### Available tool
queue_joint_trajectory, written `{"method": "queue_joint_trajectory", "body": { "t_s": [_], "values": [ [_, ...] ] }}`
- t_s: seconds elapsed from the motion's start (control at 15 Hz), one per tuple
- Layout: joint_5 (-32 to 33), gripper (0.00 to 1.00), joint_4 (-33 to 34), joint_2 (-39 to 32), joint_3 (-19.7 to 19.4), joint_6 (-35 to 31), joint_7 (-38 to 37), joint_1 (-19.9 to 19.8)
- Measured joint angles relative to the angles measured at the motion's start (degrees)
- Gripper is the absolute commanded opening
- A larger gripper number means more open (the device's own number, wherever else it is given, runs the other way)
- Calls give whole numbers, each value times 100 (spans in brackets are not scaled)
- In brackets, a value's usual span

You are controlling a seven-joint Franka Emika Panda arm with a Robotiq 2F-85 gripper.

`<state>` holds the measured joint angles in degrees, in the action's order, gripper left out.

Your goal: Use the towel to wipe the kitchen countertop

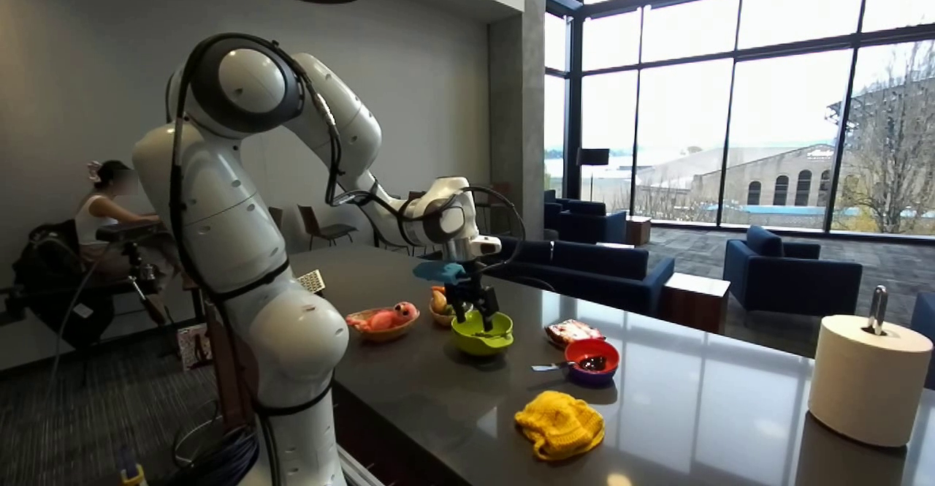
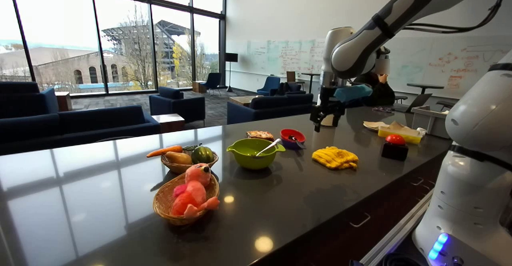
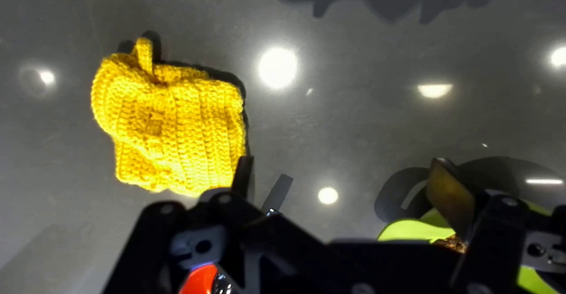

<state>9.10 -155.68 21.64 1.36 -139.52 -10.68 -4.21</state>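
Black two-finger gripper [image 3: 344,168]: raised, its fingers standing wide apart.
Glossy dark-grey countertop [image 2: 288,210]: below the gripper.
Yellow knitted towel [image 3: 177,121]: bunched on the countertop, lower than the gripper; left of its middle in the wrist view, one fingertip crossing in front of its edge; apart from the fingers in both exterior views.
Lime-green bowl with pouring lip [image 2: 252,160]: lower than the gripper; behind the opposite finger in the wrist view; a pale-handled utensil [image 2: 269,147] leans inside in an exterior view.
Round red-and-purple bowl [image 1: 593,379]: lower than the gripper, partly hidden by its linkage in the wrist view.
Oval wicker basket [image 2: 161,202]: left of the gripper in an exterior view, well apart; holds a pink plush bird [image 2: 191,192].
Black box with red dome button [image 2: 395,151]: right of the gripper in an exterior view.
White paper roll [image 1: 869,384]: right of the gripper in an exterior view, well apart.
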Motion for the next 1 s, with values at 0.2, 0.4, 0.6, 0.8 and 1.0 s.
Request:
{"method": "queue_joint_trajectory", "body": {
  "t_s": [0.2, 0.4, 0.6, 0.8, 1.0],
  "values": [
    [-340, 100, -179, 396, -5, 339, 89, 140],
    [-363, 100, -204, 481, -1, 369, 102, 144],
    [-363, 100, -191, 405, -1, 360, 102, 137],
    [-363, 100, -191, 403, 0, 360, 102, 137],
    [-363, 100, -191, 403, 0, 359, 102, 137]
  ]
}}
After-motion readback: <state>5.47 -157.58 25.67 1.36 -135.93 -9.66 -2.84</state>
